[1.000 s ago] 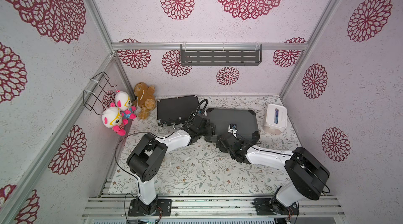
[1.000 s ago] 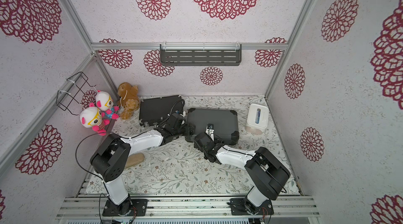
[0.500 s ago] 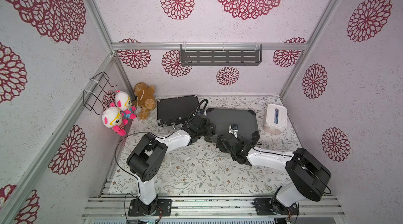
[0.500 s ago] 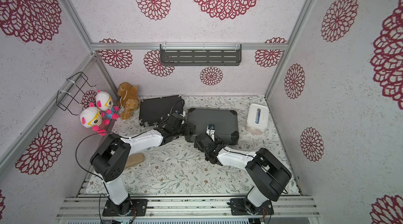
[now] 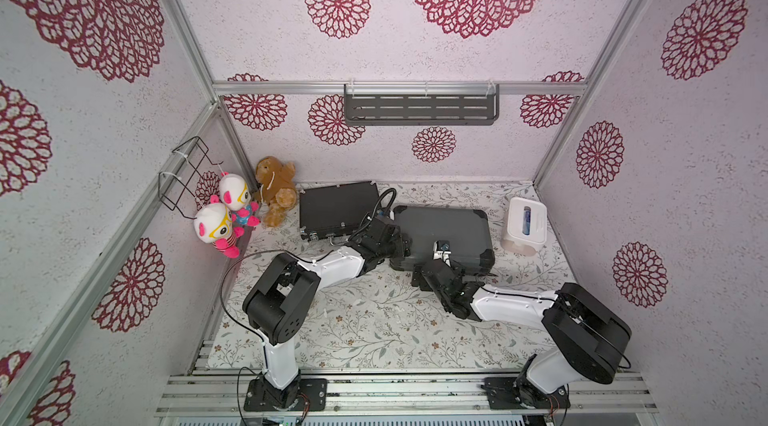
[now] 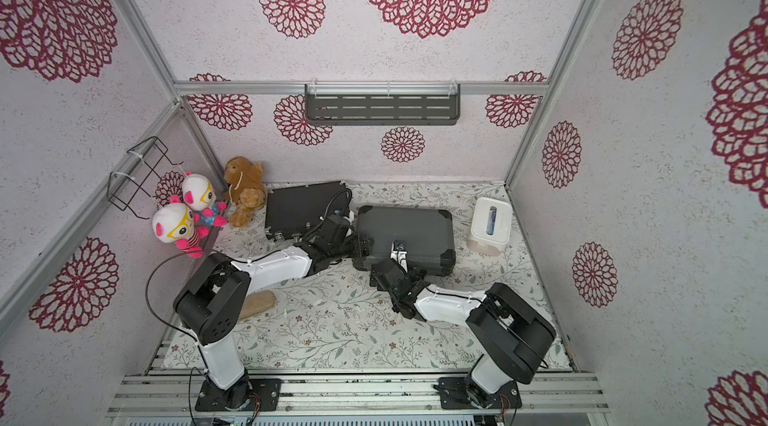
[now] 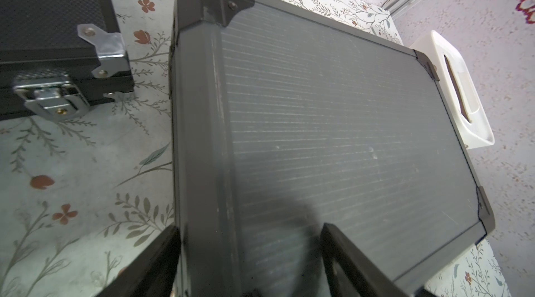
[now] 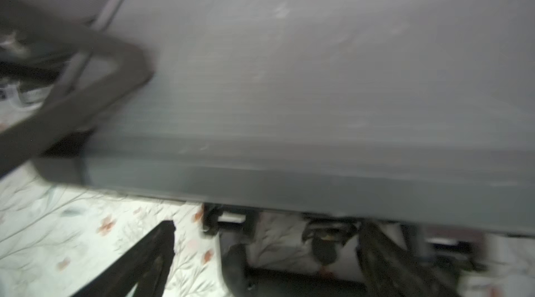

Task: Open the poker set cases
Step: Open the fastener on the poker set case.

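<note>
Two cases — silver-latched black case (image 5: 336,208), black-cornered dark-grey case (image 5: 444,228) — left fingers (image 7: 344,249) and right fingers (image 8: 144,263) wide apart.

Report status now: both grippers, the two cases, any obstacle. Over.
Left gripper open, astride left edge of grey case. Right gripper open at its front. Both shut, grey case and black case. Beside grey case, tissue box, apart.

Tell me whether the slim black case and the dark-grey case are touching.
Apart. The left wrist view shows a strip of flowered tabletop between the slim black case and the dark-grey case, along their facing sides.
</note>
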### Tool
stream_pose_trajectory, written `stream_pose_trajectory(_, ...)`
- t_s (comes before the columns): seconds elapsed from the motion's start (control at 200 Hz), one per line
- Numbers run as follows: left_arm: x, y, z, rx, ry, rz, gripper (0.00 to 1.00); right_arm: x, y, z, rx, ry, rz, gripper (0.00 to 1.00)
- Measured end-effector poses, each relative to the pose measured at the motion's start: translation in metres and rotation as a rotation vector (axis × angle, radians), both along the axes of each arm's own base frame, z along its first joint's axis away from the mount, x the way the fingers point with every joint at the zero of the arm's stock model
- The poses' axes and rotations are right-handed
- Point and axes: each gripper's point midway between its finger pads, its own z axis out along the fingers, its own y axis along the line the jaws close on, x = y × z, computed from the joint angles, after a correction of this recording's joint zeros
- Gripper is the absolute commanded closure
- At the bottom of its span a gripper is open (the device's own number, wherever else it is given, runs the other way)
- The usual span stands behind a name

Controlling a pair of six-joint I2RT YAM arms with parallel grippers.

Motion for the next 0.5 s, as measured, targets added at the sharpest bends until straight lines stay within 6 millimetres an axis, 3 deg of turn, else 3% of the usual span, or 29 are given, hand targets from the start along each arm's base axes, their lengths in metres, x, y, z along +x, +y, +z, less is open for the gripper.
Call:
stream_pose_trajectory(0.295, 0.000, 0.000, 0.000, -0.002, 0.003, -0.002, 0.20, -0.030, 0.001, -0.007, 0.069, 0.016, 0.083, 0.01)
stream_pose_trajectory(0.4, 0.000, 0.000, 0.000, -0.003, 0.004, -0.001, 0.20, -0.038, 0.002, 0.013, 0.115, -0.018, 0.089, 0.01)
stream_pose_trajectory(0.5, 0.000, 0.000, 0.000, -0.004, 0.004, -0.001, 0.20, -0.038, 0.002, 0.045, 0.205, -0.079, 0.066, 0.02)
